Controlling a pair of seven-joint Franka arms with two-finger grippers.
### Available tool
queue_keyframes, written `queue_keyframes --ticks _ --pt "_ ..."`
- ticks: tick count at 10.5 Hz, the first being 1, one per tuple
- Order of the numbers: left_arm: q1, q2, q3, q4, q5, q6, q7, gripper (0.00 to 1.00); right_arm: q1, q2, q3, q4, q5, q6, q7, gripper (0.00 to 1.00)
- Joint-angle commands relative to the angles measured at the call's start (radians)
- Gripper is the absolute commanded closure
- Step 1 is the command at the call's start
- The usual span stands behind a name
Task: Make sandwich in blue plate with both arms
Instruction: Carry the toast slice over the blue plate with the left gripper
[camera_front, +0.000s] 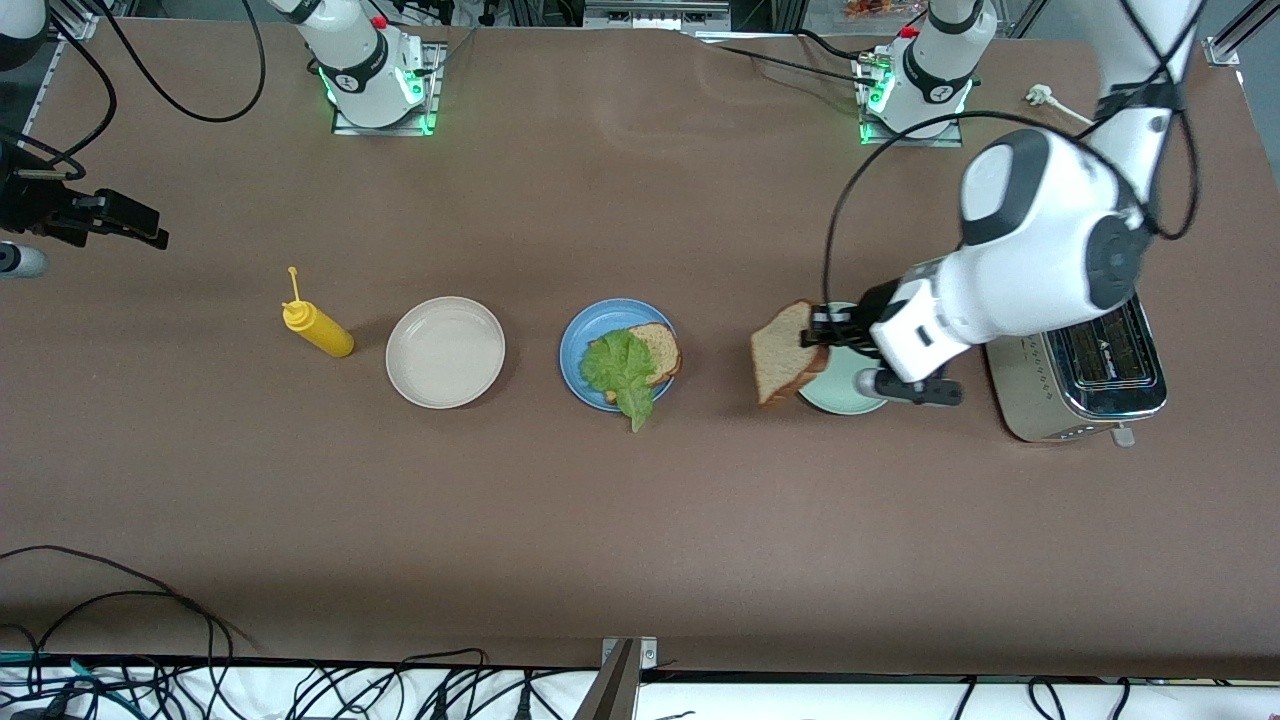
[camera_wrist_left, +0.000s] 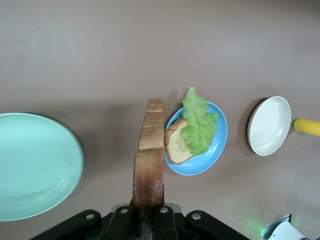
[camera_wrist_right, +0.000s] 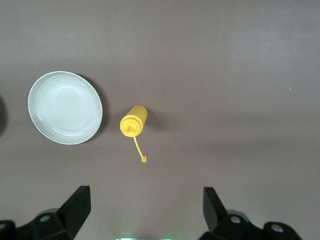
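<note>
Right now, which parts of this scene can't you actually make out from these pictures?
- Mint-green plate: front view, mostly covered by the left claw and its held bread slice.
- Bottom bread slice on the blue plate: partly under the lettuce.
- Toaster: front view, top partly hidden by the left arm.
- Right claw: wrist view shows only its open fingers; front view's edge crops it.

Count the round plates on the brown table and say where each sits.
3. Cream-white plate beside the yellow squeeze bottle; blue plate mid-table, holding bread and lettuce; mint-green plate beside the toaster, partly covered by the left gripper.
</note>
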Motion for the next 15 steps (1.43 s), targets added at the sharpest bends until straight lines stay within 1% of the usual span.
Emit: queue_keyframes --ticks 1,2,3,5,7,8,11,12,13,15 --pt "-0.100 0.082 0.009 0.019 -0.109 0.079 -0.103 1.00 0.002 0.003 0.009 0.023 0.009 -0.019 0.026 0.00" --pt "-0.128 0.108 0.014 0.026 -0.165 0.085 -0.127 1.00 0.004 0.000 0.015 0.033 0.007 -0.024 0.024 0.00" --pt "-0.148 0.123 0.014 0.026 -0.195 0.118 -0.150 1.00 0.004 0.000 0.013 0.038 0.007 -0.023 0.023 0.00" --pt "-0.195 0.171 0.012 0.042 -0.207 0.180 -0.233 1.00 0.004 0.003 0.010 0.046 0.012 -0.023 0.027 0.00" --pt "-0.243 0.206 0.012 0.053 -0.288 0.235 -0.278 1.00 0.004 0.008 0.012 0.046 0.013 -0.007 0.038 0.00" --pt "-0.255 0.228 0.011 0.073 -0.309 0.243 -0.284 1.00 0.004 0.007 0.009 0.055 0.013 0.007 0.077 0.00" --pt "-0.309 0.295 0.011 0.171 -0.321 0.246 -0.360 1.00 0.003 0.013 0.009 0.070 0.009 0.011 0.098 0.00" --pt "-0.332 0.324 0.011 0.206 -0.321 0.267 -0.377 1.00 0.001 0.014 0.007 0.072 0.004 0.011 0.098 0.00" --pt "-0.341 0.335 0.011 0.210 -0.319 0.292 -0.409 1.00 -0.001 0.014 0.006 0.072 0.004 0.010 0.096 0.00" --pt "-0.358 0.357 0.011 0.207 -0.309 0.304 -0.411 1.00 -0.004 0.019 0.006 0.073 0.002 0.011 0.090 0.00"
